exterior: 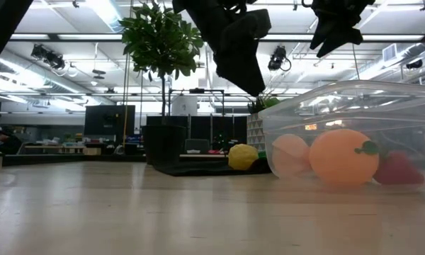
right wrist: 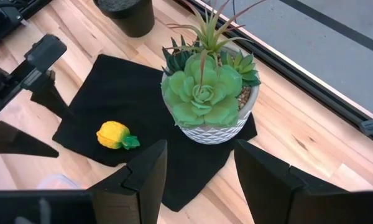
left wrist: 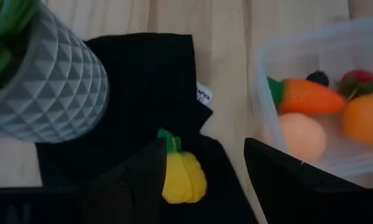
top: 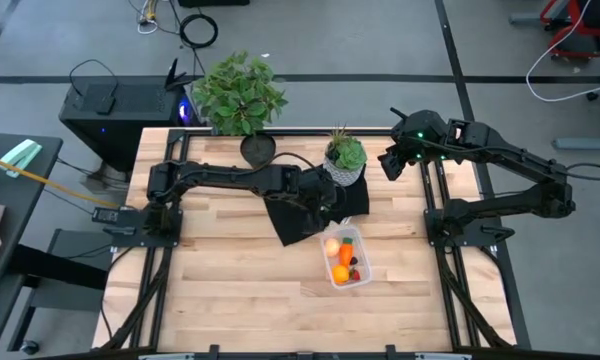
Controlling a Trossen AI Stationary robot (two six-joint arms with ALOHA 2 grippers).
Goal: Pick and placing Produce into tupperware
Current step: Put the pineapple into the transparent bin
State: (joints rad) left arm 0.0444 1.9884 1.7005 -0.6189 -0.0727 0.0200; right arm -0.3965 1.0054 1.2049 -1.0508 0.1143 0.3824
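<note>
The clear tupperware [top: 366, 270] sits on the table toward its near side. It holds the orange ball [left wrist: 363, 118], the carrot [left wrist: 304, 96], the pinkish ball [left wrist: 301, 137] and the strawberry [left wrist: 359, 78]. The yellow piece [left wrist: 181, 176] lies on the black mat [left wrist: 149, 81] beside the tupperware. My left gripper [left wrist: 205, 180] hangs open above the mat, its fingers hovering well above the yellow piece without touching it. My right gripper [right wrist: 199, 186] is open and raised near the table's far right, just right of the succulent pot [right wrist: 208, 99].
A grey faceted pot with a succulent [top: 345, 160] stands on the mat's far edge, close to my left gripper. A larger leafy plant in a black pot [top: 238, 95] stands at the far edge. Bare wood [top: 230, 290] lies to the near left of the tupperware.
</note>
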